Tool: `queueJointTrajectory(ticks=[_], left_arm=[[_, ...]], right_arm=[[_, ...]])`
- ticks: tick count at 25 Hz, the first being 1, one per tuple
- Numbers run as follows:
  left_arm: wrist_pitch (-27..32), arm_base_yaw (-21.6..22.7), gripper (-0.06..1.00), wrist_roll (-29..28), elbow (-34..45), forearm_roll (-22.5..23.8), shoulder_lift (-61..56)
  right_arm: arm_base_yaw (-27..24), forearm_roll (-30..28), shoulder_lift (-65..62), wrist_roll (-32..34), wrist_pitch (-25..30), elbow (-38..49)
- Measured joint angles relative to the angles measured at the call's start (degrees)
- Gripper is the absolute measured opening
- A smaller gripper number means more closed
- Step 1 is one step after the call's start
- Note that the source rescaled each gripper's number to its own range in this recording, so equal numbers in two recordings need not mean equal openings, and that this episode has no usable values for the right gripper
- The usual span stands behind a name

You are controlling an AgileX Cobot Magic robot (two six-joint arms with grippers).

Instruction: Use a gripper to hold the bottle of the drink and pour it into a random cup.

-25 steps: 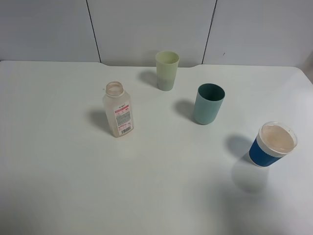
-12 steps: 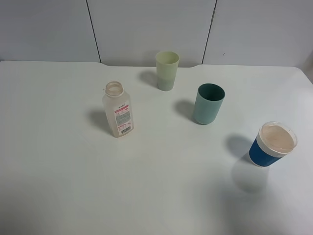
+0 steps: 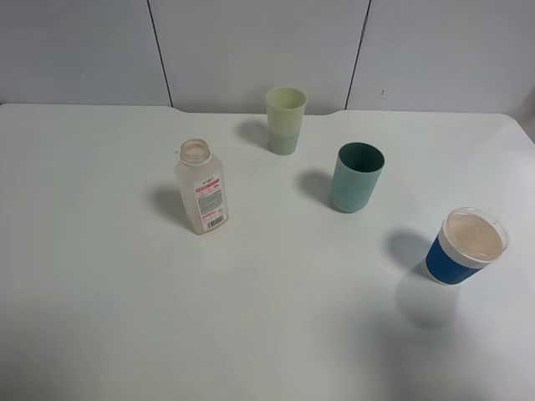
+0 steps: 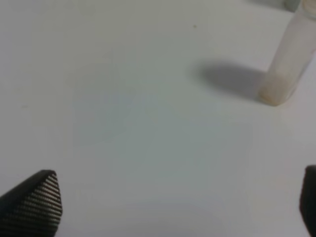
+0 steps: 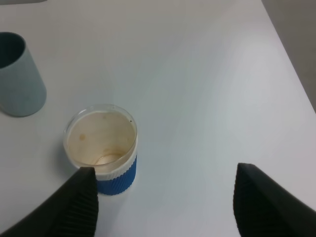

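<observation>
The bottle of the drink (image 3: 201,188) stands upright and capless on the white table, left of centre, with its white-and-pink label facing the front. The pale yellow-green cup (image 3: 286,119) stands behind it near the back wall. Neither gripper appears in the exterior high view. In the left wrist view my left gripper (image 4: 173,210) is open over bare table, and the lower part of the bottle (image 4: 289,59) stands well ahead of it. My right gripper (image 5: 165,200) is open above the table with nothing between its fingers.
A teal-green cup (image 3: 358,177) stands right of centre. A blue cup with a white rim (image 3: 465,246) stands at the right, and in the right wrist view this blue cup (image 5: 103,148) sits just by one dark fingertip (image 5: 81,197). The table's right edge (image 5: 291,54) is close.
</observation>
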Motion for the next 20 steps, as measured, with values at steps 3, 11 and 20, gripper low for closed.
queueJointTrajectory(ticks=[3, 11, 20], left_arm=[[0.0, 0.0, 0.96, 0.0, 0.0, 0.0, 0.0], [0.0, 5.0, 0.96, 0.0, 0.0, -0.1, 0.0], [0.0, 11.0, 0.96, 1.2, 0.0, -0.9, 0.0]], right_arm=[[0.0, 0.0, 0.0, 0.0, 0.0, 0.0], [0.0, 0.0, 0.0, 0.0, 0.0, 0.0], [0.0, 0.0, 0.0, 0.0, 0.0, 0.0]])
